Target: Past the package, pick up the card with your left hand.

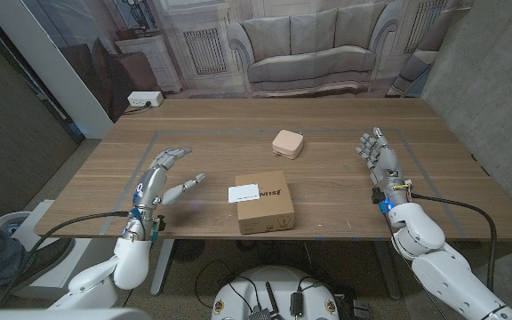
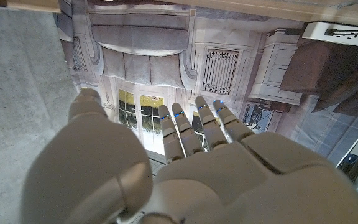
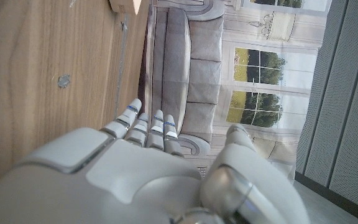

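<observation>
The left hand (image 1: pixel 160 178) is held open and empty at centre-left, poised for a reach; the white card (image 1: pixel 243 193) lies mid-frame, touching the cardboard package (image 1: pixel 265 203).

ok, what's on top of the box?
A white card lies on the box, overhanging its left edge. Printed text shows beside it. Whatever the card covers is hidden.

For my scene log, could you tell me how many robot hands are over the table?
2: the left hand, open, left of the cardboard package; the right hand, open, near the table's right side. None seems hidden.
</observation>
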`<state>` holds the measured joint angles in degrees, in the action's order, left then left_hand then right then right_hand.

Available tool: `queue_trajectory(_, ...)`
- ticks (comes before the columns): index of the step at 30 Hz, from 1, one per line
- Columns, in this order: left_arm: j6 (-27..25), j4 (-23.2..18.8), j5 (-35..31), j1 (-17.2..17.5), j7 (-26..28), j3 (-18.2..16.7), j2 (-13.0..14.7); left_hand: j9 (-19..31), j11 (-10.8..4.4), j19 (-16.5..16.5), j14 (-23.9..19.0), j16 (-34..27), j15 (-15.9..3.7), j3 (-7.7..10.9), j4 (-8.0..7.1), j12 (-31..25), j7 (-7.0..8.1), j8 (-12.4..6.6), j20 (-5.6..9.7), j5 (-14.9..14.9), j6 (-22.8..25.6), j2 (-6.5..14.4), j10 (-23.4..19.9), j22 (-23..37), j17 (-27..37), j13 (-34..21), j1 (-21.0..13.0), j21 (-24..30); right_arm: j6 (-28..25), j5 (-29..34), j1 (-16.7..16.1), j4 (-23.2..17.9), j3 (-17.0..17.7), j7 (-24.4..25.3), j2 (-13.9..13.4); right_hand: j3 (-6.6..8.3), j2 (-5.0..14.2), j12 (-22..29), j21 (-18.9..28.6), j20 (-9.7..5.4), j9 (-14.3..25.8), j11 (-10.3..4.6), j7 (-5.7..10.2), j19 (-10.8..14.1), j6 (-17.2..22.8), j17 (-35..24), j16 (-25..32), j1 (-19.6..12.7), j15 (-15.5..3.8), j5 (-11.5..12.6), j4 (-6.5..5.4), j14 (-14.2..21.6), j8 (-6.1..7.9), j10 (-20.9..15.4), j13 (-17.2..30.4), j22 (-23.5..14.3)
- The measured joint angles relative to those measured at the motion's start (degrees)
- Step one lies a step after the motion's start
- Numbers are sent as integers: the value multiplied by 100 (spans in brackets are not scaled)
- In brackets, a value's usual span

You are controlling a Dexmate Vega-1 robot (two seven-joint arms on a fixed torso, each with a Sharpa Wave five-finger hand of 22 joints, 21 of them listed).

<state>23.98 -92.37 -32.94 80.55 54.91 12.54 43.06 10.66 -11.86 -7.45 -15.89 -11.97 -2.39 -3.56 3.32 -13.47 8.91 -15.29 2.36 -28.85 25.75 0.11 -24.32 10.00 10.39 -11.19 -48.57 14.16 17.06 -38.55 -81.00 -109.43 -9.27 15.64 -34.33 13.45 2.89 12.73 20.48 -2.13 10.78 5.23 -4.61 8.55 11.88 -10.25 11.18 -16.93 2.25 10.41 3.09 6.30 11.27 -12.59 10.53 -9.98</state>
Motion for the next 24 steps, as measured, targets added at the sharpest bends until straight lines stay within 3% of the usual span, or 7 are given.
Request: queue_trajectory(24,-1096,-678,-330,382,99,16,670,1,0,-30,0,0,0,16,79,0,62,1,-32,0,61,-27,-82,-1,1,-1,-169,-64,-30,-95,-159,-257,223,75,-24,0,24,0,-36,0,0,9,0,-1,0,0,0,24,0,0,0,0,0,-9,0,0)
